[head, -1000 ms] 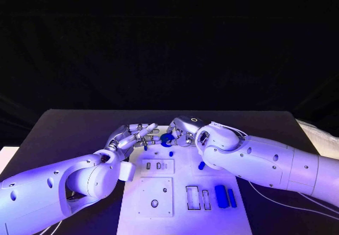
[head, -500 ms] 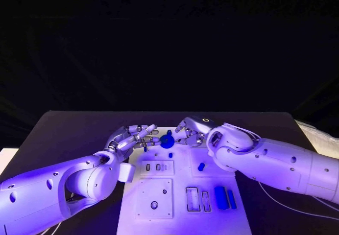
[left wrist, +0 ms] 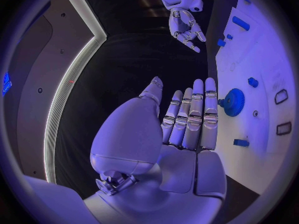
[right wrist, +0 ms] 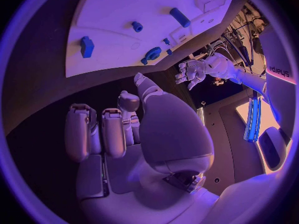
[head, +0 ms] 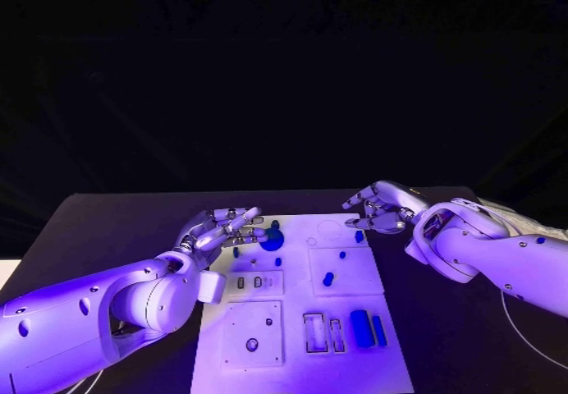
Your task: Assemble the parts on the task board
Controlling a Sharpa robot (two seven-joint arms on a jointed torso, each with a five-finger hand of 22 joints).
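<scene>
The white task board lies in the middle of the black table. A blue gear sits on its far left part, also seen as the blue gear in the left wrist view. My left hand hovers at the board's left edge with its fingers stretched out straight beside the gear, holding nothing. My right hand hangs off the board's far right corner, fingers curled and empty.
Small blue parts dot the board's middle, and one blue part sits near the right edge. Two long blue pieces lie at the near right beside open slots. Bare black table surrounds the board.
My right hand has drawn back from the gear to the right, off the board. The gear stays on the board by my left fingers, and the left hand has hardly moved.
</scene>
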